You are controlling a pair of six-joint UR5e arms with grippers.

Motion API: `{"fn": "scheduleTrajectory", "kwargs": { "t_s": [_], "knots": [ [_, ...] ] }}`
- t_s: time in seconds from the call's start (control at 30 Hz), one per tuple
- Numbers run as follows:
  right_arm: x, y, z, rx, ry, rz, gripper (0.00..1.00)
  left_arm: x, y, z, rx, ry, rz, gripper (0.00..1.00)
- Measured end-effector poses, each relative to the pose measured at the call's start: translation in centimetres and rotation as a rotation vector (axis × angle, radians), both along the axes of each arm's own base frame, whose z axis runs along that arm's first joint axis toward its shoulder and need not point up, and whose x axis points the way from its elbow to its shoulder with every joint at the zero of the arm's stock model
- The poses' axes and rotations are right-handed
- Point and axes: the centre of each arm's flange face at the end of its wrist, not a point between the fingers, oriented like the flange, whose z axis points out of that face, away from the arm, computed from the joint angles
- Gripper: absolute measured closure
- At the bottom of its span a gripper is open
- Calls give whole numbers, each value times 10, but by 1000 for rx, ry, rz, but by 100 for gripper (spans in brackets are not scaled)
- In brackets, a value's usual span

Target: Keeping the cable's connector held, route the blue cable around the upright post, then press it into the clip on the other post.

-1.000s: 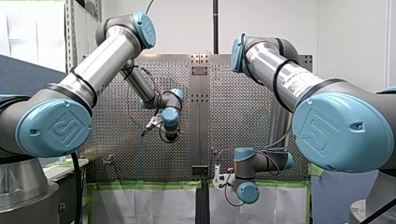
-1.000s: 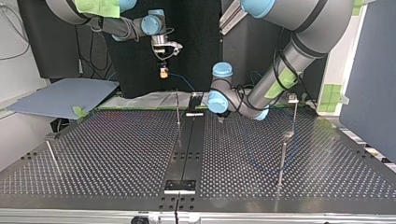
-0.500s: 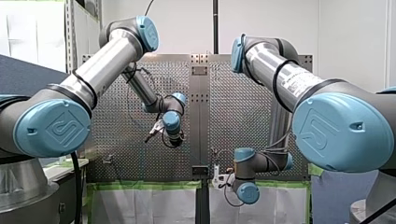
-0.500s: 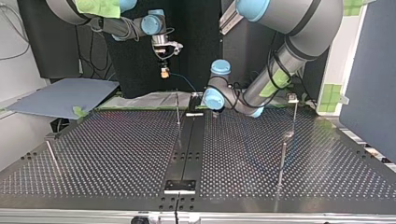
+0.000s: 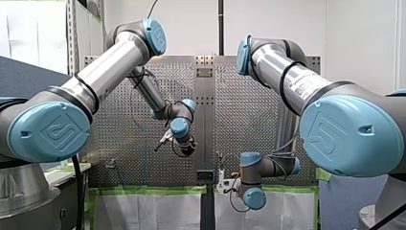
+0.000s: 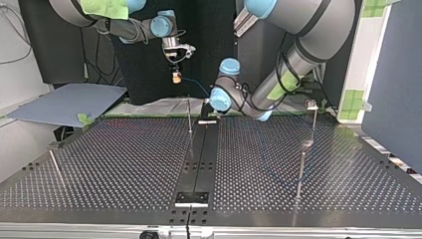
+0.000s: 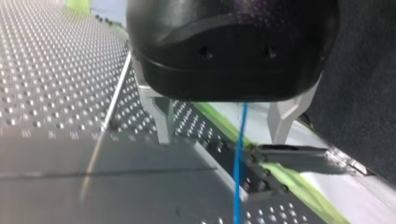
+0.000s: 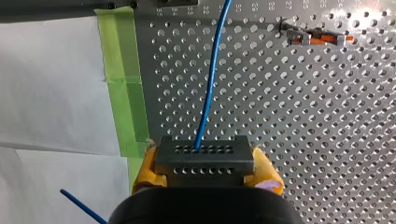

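Blue cable (image 7: pixel 237 177) between the parted fingers (image 7: pixel 162 119) of my left end effector (image 7: pixel 221 139)

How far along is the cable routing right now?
Done: my right gripper holds the connector. In hand: the blue cable runs through my open left gripper, not gripped. Left: routing it around the upright post and pressing it into the clip; neither looks started.

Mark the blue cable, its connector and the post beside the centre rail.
cable (image 8: pixel 211 74): right wrist view, on its run just ahead of the connector.
connector (image 8: pixel 204 156): right wrist view, middle of its perforated face.
post (image 6: pixel 189 117): top view, middle of its shaft.
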Motion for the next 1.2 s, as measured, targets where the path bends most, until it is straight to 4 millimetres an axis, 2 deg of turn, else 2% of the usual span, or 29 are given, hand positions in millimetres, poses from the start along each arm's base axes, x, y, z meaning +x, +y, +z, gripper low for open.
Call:
{"fn": "scheduleTrajectory", "kwargs": {
  "t_s": [0.1,0.33,0.5,0.77,1.03,1.2],
  "knots": [
    [0,0,0,0,0,2,100,-5,-5,-3,3,9,-12,0],
    [0,0,0,0,0,3,100,-25,-15,-32,52,82,-49,0],
    [1,1,0,-1,-1,5,100,-34,-22,-36,60,103,-73,0],
    [2,2,0,2,0,12,100,-53,-45,-40,32,129,-146,0],
    [4,4,0,4,-3,16,100,-75,-57,-68,33,199,-189,0],
    [4,4,-1,9,-7,16,100,-82,-63,-75,-8,232,-209,0]
  ]
}}
